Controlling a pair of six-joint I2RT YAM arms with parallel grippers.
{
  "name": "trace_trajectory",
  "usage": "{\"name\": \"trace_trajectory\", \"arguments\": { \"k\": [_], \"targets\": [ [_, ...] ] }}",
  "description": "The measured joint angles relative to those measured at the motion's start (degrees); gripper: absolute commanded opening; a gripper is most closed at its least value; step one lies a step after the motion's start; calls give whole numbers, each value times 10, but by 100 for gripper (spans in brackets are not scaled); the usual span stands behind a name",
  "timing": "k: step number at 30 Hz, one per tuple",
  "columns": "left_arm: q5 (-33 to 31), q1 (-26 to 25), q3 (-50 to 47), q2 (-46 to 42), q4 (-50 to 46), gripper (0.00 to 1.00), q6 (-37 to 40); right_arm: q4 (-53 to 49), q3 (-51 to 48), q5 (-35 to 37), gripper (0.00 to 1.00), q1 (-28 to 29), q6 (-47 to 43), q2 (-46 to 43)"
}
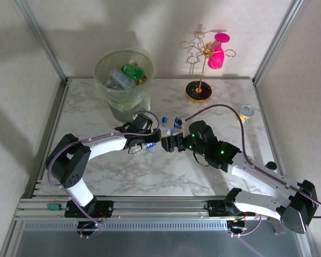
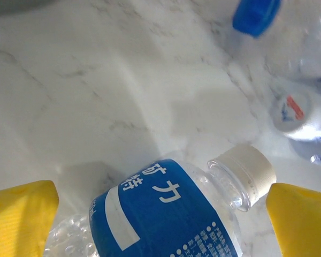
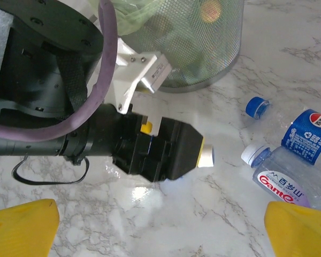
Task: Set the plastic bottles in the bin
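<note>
Left claw [image 2: 160,206] was spread wide, its yellow fingers [image 2: 21,219] on either side of a clear plastic bottle with a blue label and white cap [image 2: 166,214]. The bottle lay flat on the white marbled worktop [image 2: 96,80], straddled, with no squeeze on it that I could see. So the pick-up was the step in hand. By my reading the next move called for closing across the bottle's body and lifting. Then a swing back and left to the round translucent pale-green bin [image 1: 104,67], which stood at the rear of the worktop with several bottles inside.

Right claw [image 3: 160,227] gaped wide too, holding nothing, and sat nose to nose with the left one in the top view. That looked like the hazard: the two arms met very close, so a lift could clip the right claw unless it gave room.

Just beyond lay a blue-labelled Pepsi bottle [image 3: 310,134] and a clear bottle with a red-and-white label [image 3: 278,179], close together, not yet binned. Well off to the right stood a short gold can with silver top [image 1: 246,111]. At the back, a gold wire stand [image 1: 199,80] carried a pink cup [image 1: 218,51]; I judged none of these for the bin.
</note>
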Motion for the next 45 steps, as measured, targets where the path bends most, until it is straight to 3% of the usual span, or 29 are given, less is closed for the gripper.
{"name": "trace_trajectory", "arguments": {
  "k": [6,15,23,36,45],
  "targets": [
    [15,-28,18,-3,-77,100,46,0,0,0,99,0,0,-2],
    [-42,-92,71,29,-173,96,116,-5,-2,2,98,-2,-2,-21],
    [-73,-94,79,87,-183,82,126,-13,-3,0,98,-3,-2,-21],
    [-84,-94,80,72,-182,45,129,-3,-12,0,98,-3,-2,-28],
    [-73,-94,80,19,-188,43,131,-3,-12,17,98,-3,8,-56]
  ]
}}
